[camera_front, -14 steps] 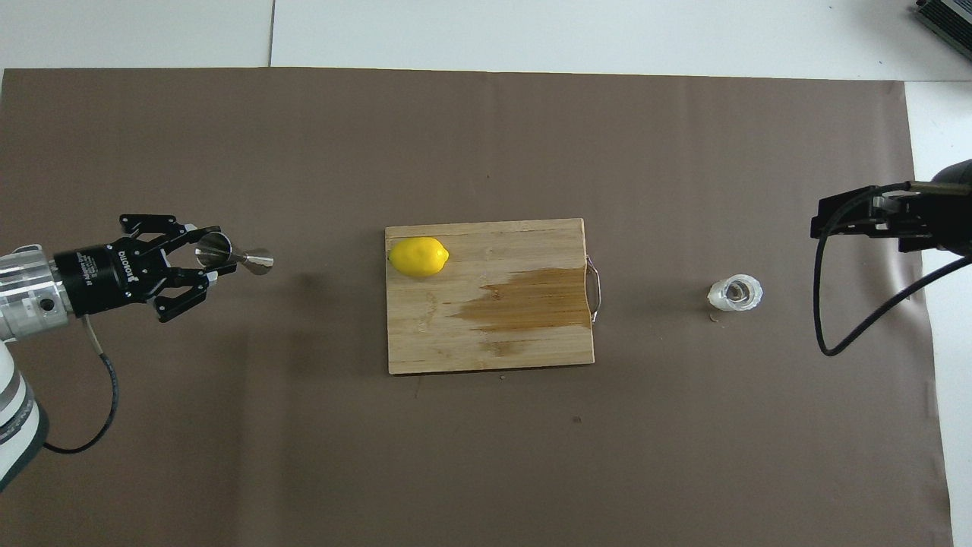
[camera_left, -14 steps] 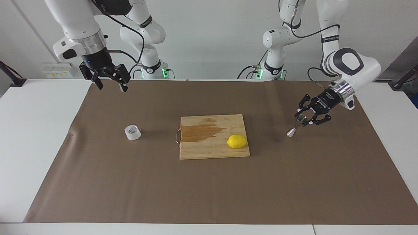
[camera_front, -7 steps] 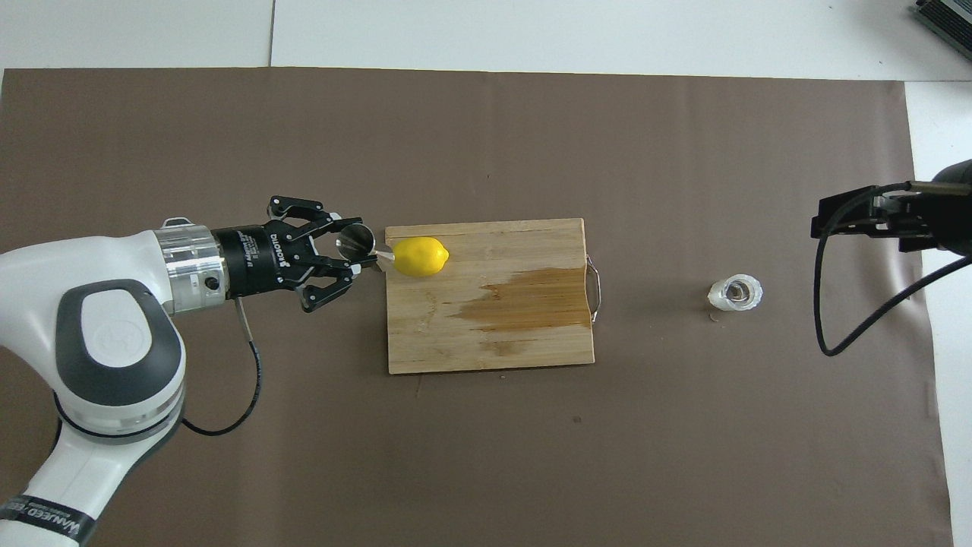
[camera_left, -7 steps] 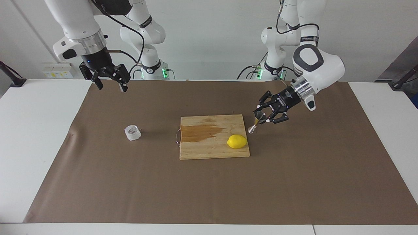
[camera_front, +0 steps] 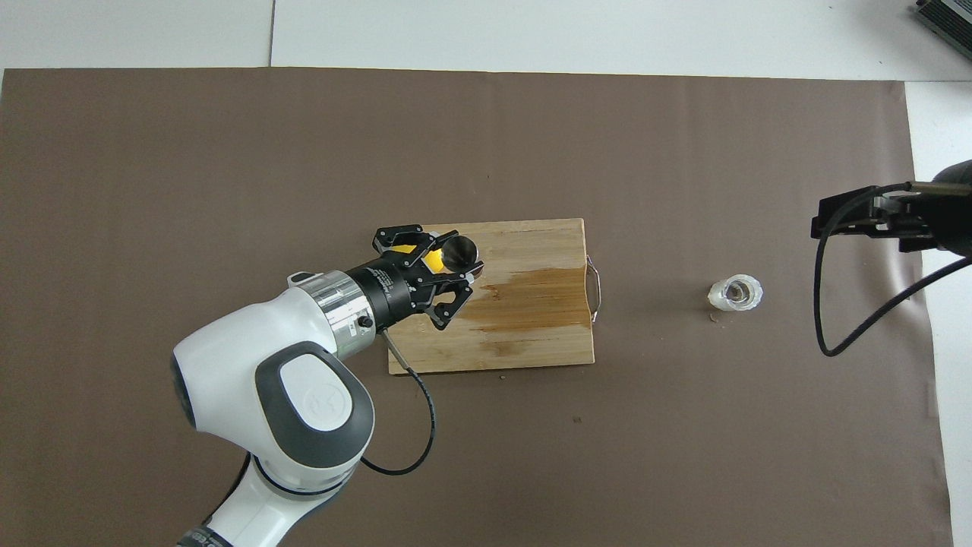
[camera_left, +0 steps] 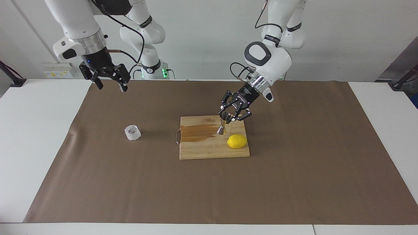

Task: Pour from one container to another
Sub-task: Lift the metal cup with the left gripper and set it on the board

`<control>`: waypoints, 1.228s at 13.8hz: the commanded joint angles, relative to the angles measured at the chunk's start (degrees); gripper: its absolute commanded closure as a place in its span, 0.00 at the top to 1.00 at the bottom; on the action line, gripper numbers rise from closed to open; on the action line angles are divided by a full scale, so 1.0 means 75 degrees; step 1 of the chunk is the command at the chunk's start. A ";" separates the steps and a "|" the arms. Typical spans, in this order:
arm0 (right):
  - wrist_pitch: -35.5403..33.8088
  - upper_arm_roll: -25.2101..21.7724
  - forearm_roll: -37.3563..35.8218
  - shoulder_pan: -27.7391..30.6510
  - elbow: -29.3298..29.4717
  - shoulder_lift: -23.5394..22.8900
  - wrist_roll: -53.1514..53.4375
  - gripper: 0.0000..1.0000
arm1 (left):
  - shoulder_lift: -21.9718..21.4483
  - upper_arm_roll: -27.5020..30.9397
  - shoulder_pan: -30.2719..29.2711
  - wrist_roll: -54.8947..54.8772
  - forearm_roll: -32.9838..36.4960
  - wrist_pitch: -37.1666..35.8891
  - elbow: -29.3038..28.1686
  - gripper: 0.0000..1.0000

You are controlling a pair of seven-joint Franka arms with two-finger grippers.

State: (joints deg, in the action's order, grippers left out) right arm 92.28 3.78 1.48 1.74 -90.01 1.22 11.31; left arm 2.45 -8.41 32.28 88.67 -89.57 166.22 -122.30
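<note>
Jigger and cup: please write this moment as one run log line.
left gripper: shut on jigger, over cutting board | right gripper: open, waiting | cup: on table, untouched

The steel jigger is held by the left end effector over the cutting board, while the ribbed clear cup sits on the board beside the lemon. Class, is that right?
Not quite. The left end effector does hold the steel jigger over the cutting board, but the ribbed clear cup sits on the brown mat, toward the right arm's end of the table. Only the lemon lies on the board. The facing view shows it.
</note>
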 commanded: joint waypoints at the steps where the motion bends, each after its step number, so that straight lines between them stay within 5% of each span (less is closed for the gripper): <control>1: -0.0046 0.0082 0.0037 0.0096 -0.0057 0.0095 0.0121 1.00 | 0.0619 -0.0119 0.0617 0.0119 -0.0456 0.0956 0.0659 0.00; 8: -0.0046 0.0082 0.0037 0.0108 -0.0057 0.0095 0.0121 1.00 | 0.2027 -0.1327 0.0630 0.0060 -0.0374 0.2330 0.1516 0.00; 12: -0.0046 0.0082 0.0037 0.0108 -0.0057 0.0095 0.0121 1.00 | 0.2145 -0.1339 0.0630 0.0060 -0.0116 0.2330 0.1552 0.01; 15: -0.0046 0.0082 0.0037 0.0108 -0.0057 0.0095 0.0121 1.00 | 0.2145 -0.1339 0.0793 0.0060 -0.0081 0.2388 0.1517 0.28; 16: -0.0046 0.0082 0.0037 0.0108 -0.0057 0.0095 0.0121 1.00 | 0.2134 -0.1339 0.0782 0.0060 -0.0081 0.2388 0.1529 0.56; 17: -0.0057 0.0070 0.0037 0.0108 -0.0057 0.0095 0.0144 1.00 | 0.2145 -0.1339 0.0782 0.0072 -0.0081 0.2388 0.1529 0.71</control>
State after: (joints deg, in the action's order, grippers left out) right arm 92.28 3.78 1.48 1.74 -90.01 1.22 11.32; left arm 17.81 -18.56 37.37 89.12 -90.71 182.53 -111.93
